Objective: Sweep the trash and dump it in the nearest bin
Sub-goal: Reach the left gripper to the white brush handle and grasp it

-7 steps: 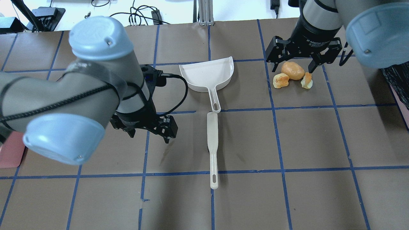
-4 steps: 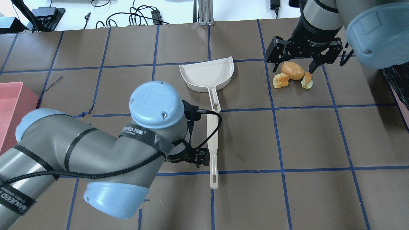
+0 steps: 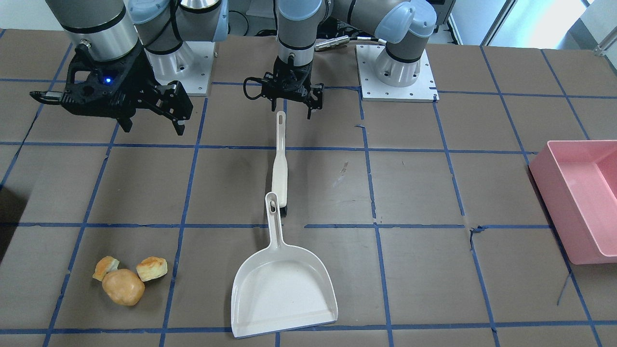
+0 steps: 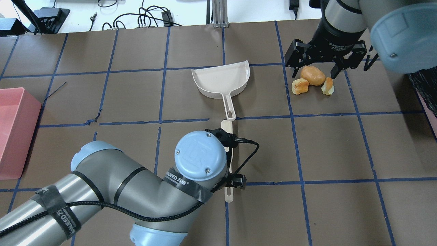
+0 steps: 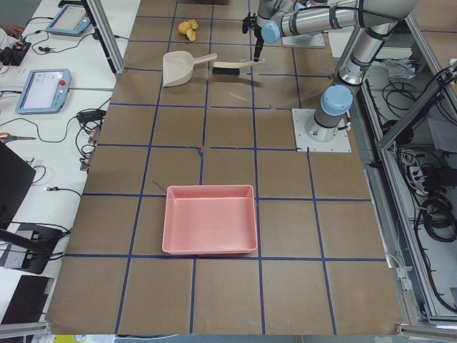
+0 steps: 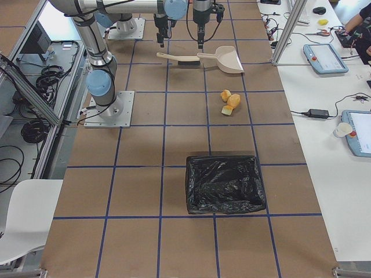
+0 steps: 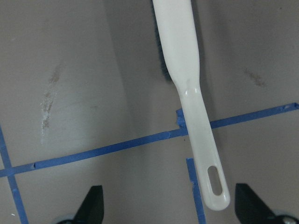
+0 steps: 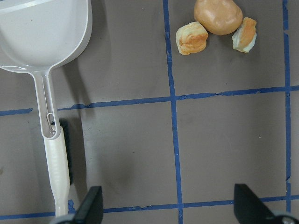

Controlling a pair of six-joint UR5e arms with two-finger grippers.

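The trash, a round golden lump [image 3: 123, 287] and two tan chunks [image 3: 152, 268], lies together on the table, also seen from overhead [image 4: 312, 75] and in the right wrist view [image 8: 218, 15]. A white dustpan [image 3: 284, 289] [image 4: 222, 80] lies mid-table, its handle end meeting the head end of a white brush [image 3: 279, 164] [image 7: 191, 93]. My left gripper [image 3: 294, 103] [image 7: 170, 207] is open, still well above the brush handle's end, which lies below the fingers. My right gripper [image 3: 154, 127] [image 8: 170, 207] is open and empty, held high.
A pink bin [image 3: 559, 212] [image 4: 20, 136] stands at the table's end on my left. A bin lined with a black bag [image 6: 225, 182] stands at the end on my right, closer to the trash. Blue tape lines grid the brown table.
My left arm has swung right and toward the near edge, bringing its open gripper over the brush handle. The right arm has hardly moved. Trash, dustpan and brush lie as before.
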